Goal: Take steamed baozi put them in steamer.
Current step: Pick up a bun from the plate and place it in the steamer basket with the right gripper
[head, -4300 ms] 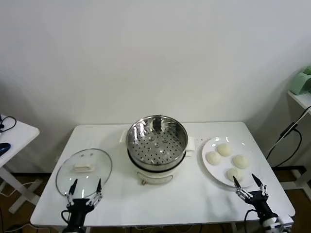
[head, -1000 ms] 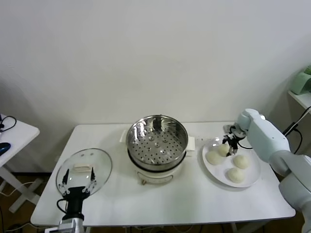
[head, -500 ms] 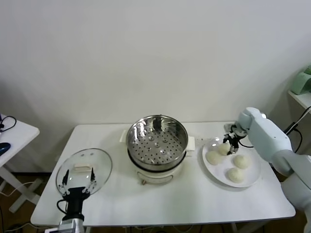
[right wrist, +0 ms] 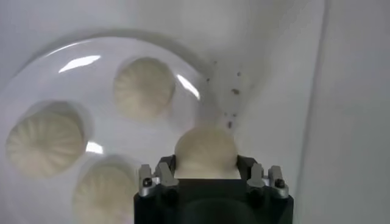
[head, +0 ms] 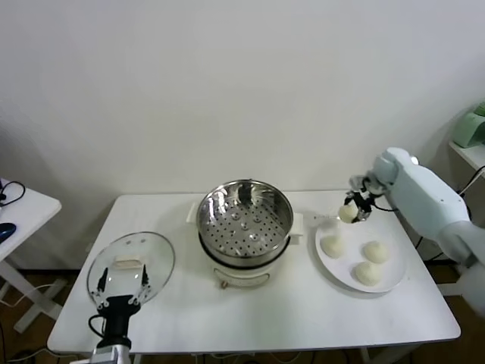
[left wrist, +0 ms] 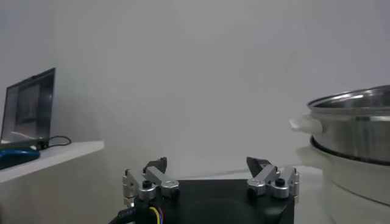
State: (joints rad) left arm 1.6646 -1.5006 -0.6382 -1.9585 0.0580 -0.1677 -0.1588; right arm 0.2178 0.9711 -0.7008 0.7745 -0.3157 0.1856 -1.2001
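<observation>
The right gripper (head: 353, 210) pinches one bun (head: 347, 214) above the plate (head: 394, 282), its fingertips hidden in the wrist view. Three buns (right wrist: 144, 87) remain plated; the steamer (head: 245, 217) holds none. The left gripper (head: 120, 290), fingers spread, waits by the lid (head: 130, 263).

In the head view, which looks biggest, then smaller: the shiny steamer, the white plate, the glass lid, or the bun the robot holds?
1. steamer
2. white plate and glass lid: look about alike
3. held bun, in the right gripper
</observation>
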